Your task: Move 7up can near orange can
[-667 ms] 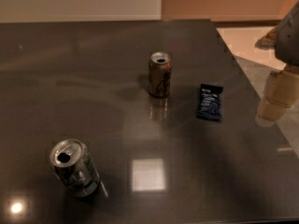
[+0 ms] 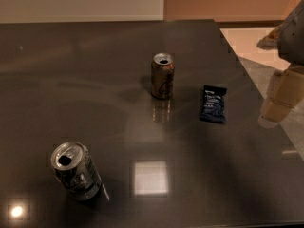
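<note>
- The 7up can [image 2: 76, 171] stands upright at the near-left of the desk [image 2: 95, 80], its long axis vertical and its opened top facing up.
- The claw [image 2: 278, 102] hangs off the desk's right edge, well apart from that can. The can lies far to its left and nearer the camera (there is only the one arm to reach it).
- The claw is fully open; it appears to hold nothing.
- The orange can [image 2: 163, 75] stands upright mid-desk, between claw and 7up can, with a dark snack packet [image 2: 213, 103] lying flat just to its right.
- The desk is dark and glossy, mirroring ceiling lights.
- Behind it are a pale wall and an orange-brown panel, with light floor to the right.
</note>
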`<state>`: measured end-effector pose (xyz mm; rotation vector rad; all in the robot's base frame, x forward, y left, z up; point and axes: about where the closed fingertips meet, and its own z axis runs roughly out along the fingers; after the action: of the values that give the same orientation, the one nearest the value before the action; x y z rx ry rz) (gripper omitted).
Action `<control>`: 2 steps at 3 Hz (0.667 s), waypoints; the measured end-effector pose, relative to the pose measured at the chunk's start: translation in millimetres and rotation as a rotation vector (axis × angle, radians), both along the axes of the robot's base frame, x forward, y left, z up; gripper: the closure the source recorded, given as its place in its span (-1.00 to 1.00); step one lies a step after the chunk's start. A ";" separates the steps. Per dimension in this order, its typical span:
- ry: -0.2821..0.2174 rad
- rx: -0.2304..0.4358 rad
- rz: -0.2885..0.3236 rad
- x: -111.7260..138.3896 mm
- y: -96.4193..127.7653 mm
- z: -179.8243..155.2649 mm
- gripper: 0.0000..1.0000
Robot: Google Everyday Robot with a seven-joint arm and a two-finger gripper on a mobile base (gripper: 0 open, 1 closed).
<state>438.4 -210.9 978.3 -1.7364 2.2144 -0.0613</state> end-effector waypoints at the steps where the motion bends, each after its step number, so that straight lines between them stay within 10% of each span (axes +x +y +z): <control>1: -0.001 0.081 0.057 2.6 23.0 0.4 -1.00; 2: -0.012 0.216 0.150 0.8 67.0 -3.1 -1.00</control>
<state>439.2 -143.9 975.2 -1.7682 1.9918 0.1944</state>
